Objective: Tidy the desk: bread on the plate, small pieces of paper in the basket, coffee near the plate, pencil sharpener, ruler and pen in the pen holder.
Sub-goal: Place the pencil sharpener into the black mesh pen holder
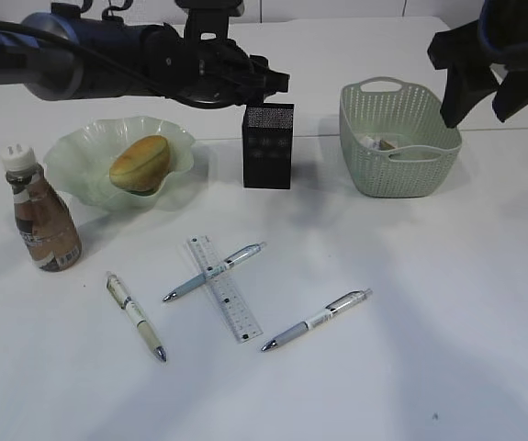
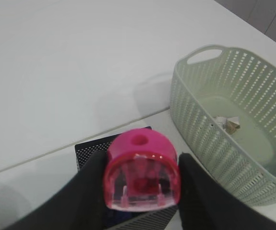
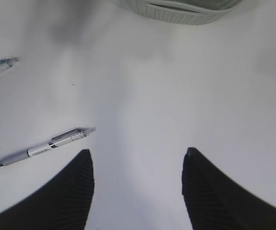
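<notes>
My left gripper (image 2: 141, 160) is shut on a pink pencil sharpener (image 2: 142, 172), held just above the black mesh pen holder (image 1: 267, 147). The bread (image 1: 140, 162) lies in the green plate (image 1: 75, 156), and the coffee (image 1: 45, 220) stands upright to its left. A clear ruler (image 1: 227, 294) lies on the desk, with one pen (image 1: 213, 272) crossing it and two more pens (image 1: 135, 317) (image 1: 317, 320) on either side. Small pieces of paper (image 2: 226, 123) lie in the basket (image 1: 399, 165). High by the basket's right end, my right gripper (image 1: 477, 115) is open and empty.
The right wrist view looks down on bare white desk (image 3: 176, 96), with two pens and the ruler's end at the left and the basket's rim (image 3: 176, 14) at the top. A seam in the desk (image 1: 493, 130) runs behind the holder and basket.
</notes>
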`<act>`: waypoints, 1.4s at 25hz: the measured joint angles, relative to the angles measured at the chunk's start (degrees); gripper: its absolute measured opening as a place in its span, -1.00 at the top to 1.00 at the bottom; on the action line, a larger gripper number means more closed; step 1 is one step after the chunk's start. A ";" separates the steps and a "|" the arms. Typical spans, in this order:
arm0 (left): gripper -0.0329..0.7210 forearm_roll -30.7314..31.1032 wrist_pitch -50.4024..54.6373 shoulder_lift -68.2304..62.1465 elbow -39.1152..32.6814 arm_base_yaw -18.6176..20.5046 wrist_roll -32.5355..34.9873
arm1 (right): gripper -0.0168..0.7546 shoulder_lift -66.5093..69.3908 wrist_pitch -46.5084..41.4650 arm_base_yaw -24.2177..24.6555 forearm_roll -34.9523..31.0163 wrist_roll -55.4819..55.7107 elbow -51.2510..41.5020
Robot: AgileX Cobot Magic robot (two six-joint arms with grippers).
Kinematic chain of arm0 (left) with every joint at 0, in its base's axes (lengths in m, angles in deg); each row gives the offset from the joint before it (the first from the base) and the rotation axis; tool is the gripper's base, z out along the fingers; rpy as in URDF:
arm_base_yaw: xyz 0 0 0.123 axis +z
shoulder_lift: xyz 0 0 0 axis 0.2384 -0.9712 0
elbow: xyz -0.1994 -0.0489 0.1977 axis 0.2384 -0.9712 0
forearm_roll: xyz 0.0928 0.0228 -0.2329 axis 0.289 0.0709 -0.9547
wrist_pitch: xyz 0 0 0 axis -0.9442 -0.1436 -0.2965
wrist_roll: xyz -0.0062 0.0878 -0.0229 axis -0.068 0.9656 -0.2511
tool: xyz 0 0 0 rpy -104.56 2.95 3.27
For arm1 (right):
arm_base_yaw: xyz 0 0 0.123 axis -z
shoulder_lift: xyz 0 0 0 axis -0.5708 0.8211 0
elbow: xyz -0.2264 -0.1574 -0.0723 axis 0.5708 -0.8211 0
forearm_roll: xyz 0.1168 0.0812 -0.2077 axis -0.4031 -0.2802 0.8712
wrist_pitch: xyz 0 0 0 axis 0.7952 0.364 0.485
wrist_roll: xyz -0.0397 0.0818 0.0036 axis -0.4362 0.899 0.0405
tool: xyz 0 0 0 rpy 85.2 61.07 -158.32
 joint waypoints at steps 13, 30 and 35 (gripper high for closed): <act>0.14 -0.02 0.58 -5.80 4.74 0.00 0.00 | -0.23 0.00 0.00 0.00 0.00 0.00 0.00; 0.13 -0.02 -0.12 -7.58 4.83 0.00 0.00 | -0.23 0.00 0.00 0.00 1.38 0.00 0.00; 0.13 -0.02 -1.87 -7.58 4.83 0.00 0.00 | -0.23 0.00 0.00 0.00 1.38 0.00 0.00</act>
